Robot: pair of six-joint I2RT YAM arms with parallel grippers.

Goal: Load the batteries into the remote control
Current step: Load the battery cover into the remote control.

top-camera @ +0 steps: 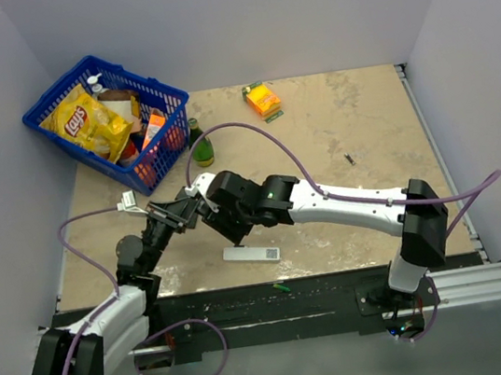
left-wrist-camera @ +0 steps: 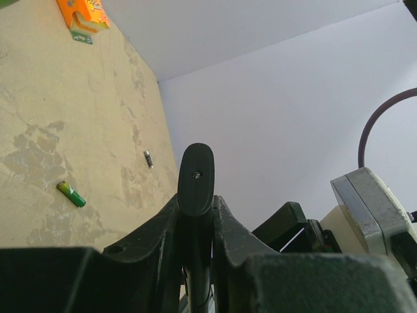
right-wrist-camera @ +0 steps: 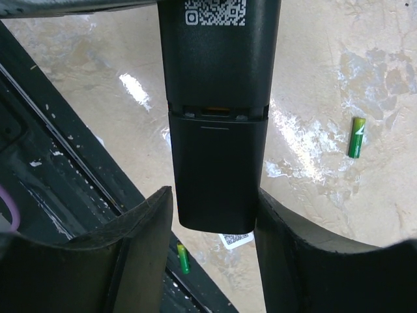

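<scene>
Counting remote control (right-wrist-camera: 218,130): 1, black, 9 o'clock on desk (top-camera: 362,114), top cut off | left tool (left-wrist-camera: 195,208): clamped on it | right tool (right-wrist-camera: 215,195): straddles its lower end, grip unclear | batteries (right-wrist-camera: 356,137): 2 green, at remote's 3 and 6 o'clock, latter fully in view

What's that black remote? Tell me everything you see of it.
The remote is a slim, matte black plastic bar with a QR sticker on its back. Its battery cover sits slid slightly, showing a thin gap. The left end effector clamps it off the table; the right end effector flanks the cover.
</scene>
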